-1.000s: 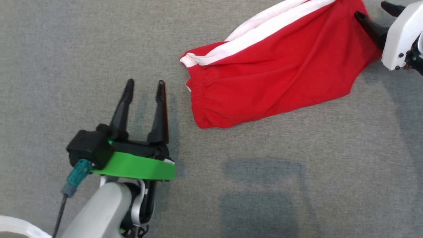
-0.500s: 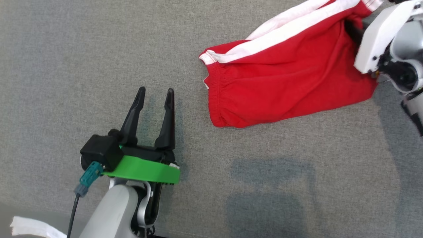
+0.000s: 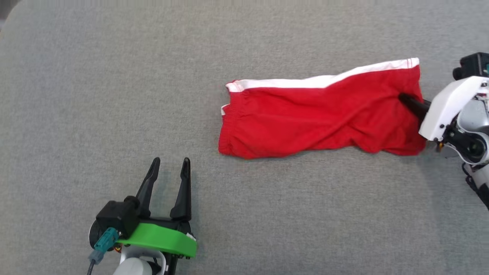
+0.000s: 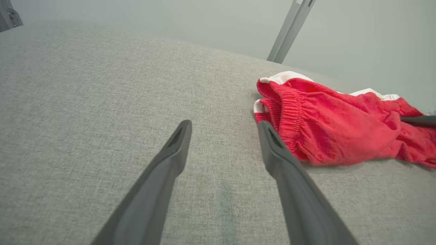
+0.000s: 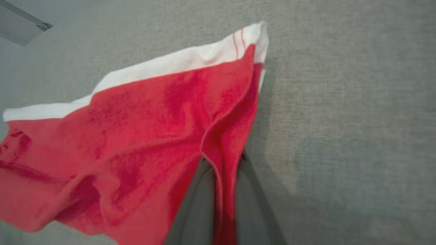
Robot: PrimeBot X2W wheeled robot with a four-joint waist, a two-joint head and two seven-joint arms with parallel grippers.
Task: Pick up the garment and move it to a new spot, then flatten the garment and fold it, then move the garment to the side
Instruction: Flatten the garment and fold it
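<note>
Pinched red, white-striped fabric shorts (image 3: pixel 317 118) at edge with right claw (image 3: pixel 407 101); held left claw (image 3: pixel 171 162) spread, empty. Already laid out and folded in half lengthwise.

1. The left gripper (image 3: pixel 171 160) was held at the lower left of the head view, with its jaws spread wide.
2. Its fingers (image 3: pixel 147 187) were pointed up that view, above a green collar (image 3: pixel 160 238) on the wrist.
3. The right gripper (image 5: pixel 223 161) was clamped on a fold of the shorts (image 5: pixel 136 136).
4. Its white wrist (image 3: pixel 445 110) was set at the right edge, with the fingers pointed left.
</note>
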